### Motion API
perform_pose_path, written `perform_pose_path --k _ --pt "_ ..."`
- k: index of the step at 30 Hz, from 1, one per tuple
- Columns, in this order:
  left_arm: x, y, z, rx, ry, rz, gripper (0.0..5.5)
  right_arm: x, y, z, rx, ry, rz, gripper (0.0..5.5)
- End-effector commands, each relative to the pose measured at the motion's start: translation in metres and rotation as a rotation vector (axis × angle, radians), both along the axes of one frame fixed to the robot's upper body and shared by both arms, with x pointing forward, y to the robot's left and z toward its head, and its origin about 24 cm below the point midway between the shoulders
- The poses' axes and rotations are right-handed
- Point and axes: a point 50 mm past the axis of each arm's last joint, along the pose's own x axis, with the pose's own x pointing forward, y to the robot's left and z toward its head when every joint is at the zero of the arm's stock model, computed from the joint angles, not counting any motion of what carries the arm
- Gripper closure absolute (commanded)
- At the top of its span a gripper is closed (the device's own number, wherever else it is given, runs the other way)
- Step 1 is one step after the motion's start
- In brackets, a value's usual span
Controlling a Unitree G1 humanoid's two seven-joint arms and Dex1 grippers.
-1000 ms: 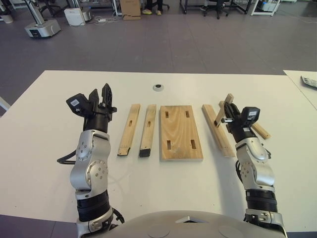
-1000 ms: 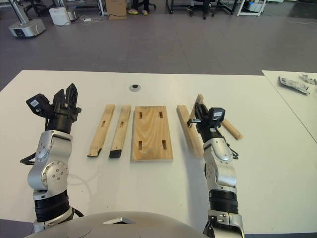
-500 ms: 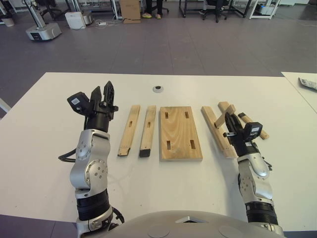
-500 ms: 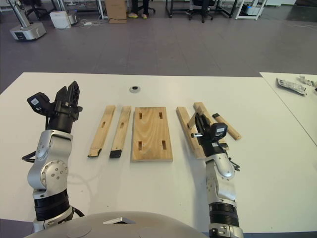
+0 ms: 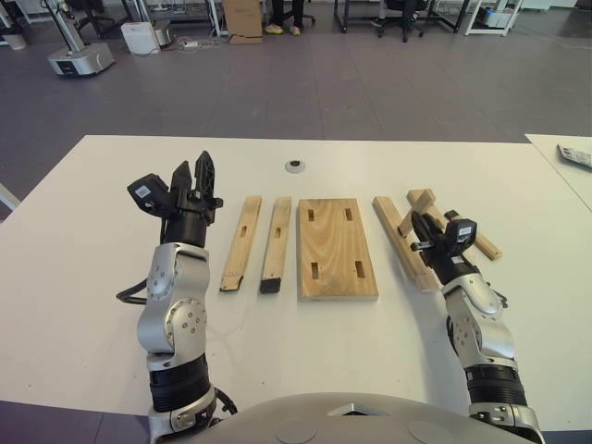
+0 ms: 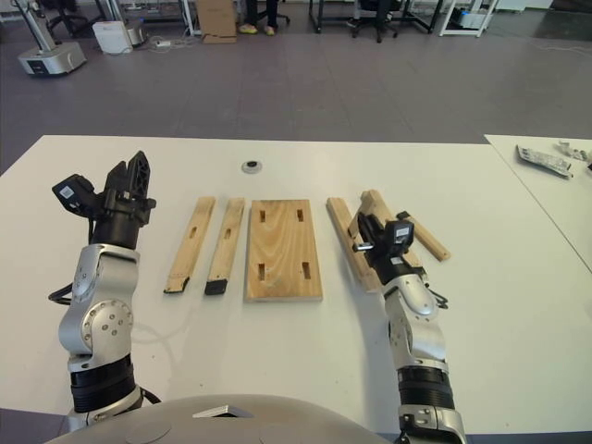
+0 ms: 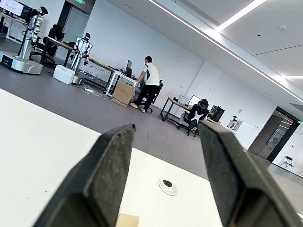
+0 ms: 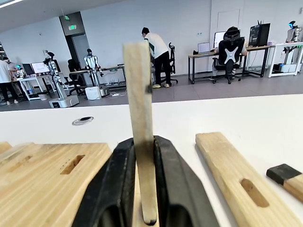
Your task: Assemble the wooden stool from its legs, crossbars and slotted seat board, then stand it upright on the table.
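Left of the board [image 5: 338, 245], the left gripper [image 5: 192, 176] stays raised, jaws spread. Right of the board, the right gripper [image 8: 142, 146], jaws pinching an upright crossbar [image 8: 141, 118], sits lower than a second ago, over the legs [image 5: 402, 240] on the worktop [image 5: 83, 231].

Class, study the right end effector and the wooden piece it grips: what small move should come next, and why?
Probably open the jaws and let go of the crossbar. The right end effector is shut on it, low over the slotted legs right of the seat board; the crossbar's lower end seems to be at a leg's slot already.
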Motion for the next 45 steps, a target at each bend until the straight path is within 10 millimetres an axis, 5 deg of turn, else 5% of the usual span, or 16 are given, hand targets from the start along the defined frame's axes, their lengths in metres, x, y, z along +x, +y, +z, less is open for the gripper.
perform_pose_path --k 1,4,14,23,27,32,38,45 --pt "-0.001 0.000 0.000 0.000 -0.005 0.018 3.06 -0.022 0.005 -0.041 0.010 0.258 0.005 5.08" --pt "0.000 -0.001 0.000 -0.001 -0.010 0.019 3.06 -0.019 0.004 -0.037 0.008 0.245 0.003 5.08" --pt "-0.006 -0.003 -0.003 -0.014 -0.006 0.051 3.06 -0.013 -0.005 -0.026 -0.059 0.250 0.018 2.97" --pt "-0.026 -0.002 -0.008 -0.026 0.010 0.125 3.06 -0.020 -0.019 0.009 -0.221 0.332 0.173 2.90" --pt "-0.033 -0.004 -0.009 -0.034 0.017 0.154 3.06 -0.016 -0.027 0.012 -0.254 0.377 0.199 2.90" --pt "-0.039 -0.005 -0.011 -0.044 0.020 0.175 3.06 -0.016 -0.035 0.008 -0.292 0.438 0.238 2.20" --pt "-0.038 -0.006 -0.012 -0.038 0.021 0.175 3.06 -0.027 -0.039 0.002 -0.343 0.568 0.324 2.20" --pt "-0.030 -0.004 -0.020 0.006 0.139 0.156 3.06 -0.029 -0.036 0.003 -0.317 0.616 0.289 3.31"
